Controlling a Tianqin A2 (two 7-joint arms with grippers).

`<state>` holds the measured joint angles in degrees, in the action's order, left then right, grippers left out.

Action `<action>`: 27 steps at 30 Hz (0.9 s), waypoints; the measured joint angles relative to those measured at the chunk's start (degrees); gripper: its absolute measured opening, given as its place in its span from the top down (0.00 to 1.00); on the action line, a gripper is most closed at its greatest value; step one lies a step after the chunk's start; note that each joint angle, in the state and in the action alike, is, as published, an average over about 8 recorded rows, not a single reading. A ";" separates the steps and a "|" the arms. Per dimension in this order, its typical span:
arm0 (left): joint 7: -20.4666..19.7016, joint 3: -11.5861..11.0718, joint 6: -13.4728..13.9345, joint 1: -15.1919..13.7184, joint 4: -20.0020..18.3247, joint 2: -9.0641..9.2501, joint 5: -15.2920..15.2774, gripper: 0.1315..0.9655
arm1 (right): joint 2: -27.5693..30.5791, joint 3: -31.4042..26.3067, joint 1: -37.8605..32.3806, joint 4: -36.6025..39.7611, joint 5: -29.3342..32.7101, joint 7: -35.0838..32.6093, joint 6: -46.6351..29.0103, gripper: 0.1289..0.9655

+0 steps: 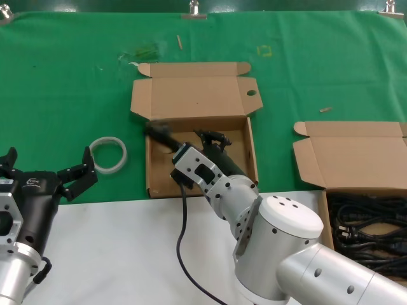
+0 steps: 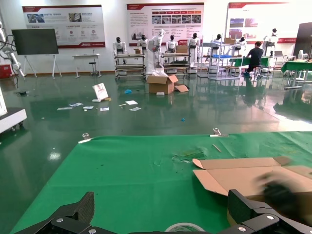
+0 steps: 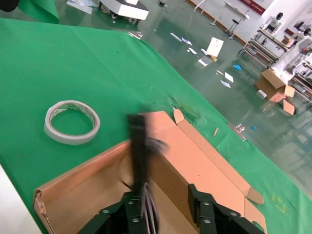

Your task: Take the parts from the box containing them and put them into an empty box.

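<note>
Two boxes on the green table [image 1: 76, 82]. The right gripper [image 1: 205, 138] hangs over the empty box [image 1: 191, 98] at centre, the one with the holed lid tab, fingers opening to let go of one black cable [image 1: 162, 133] that sticks out blurred above the box floor. More cables [image 1: 365, 225] lie in the other box [image 1: 346, 155] at right; their number can't be made out. One white tape ring [image 1: 108, 154] sits beside the parked left gripper [image 1: 48, 168], fingers spread, holding nothing.
</note>
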<state>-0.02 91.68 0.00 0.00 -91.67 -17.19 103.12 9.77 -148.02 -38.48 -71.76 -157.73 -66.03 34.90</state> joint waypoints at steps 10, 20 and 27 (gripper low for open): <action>0.00 0.00 0.00 0.00 0.00 0.00 0.00 0.00 | 0.00 0.52 0.36 -0.18 0.50 0.59 -0.32 0.68; 0.00 0.00 0.00 0.00 0.00 0.00 0.00 0.00 | 0.00 5.96 4.07 -2.11 5.77 6.93 -3.67 0.44; 0.00 0.00 0.00 0.00 0.00 0.00 0.01 0.00 | 0.00 11.10 7.59 -3.92 10.75 12.99 -6.87 0.26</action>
<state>-0.02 91.68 0.00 0.00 -91.67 -17.19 103.13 9.77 -136.92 -30.89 -75.68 -146.98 -53.04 28.03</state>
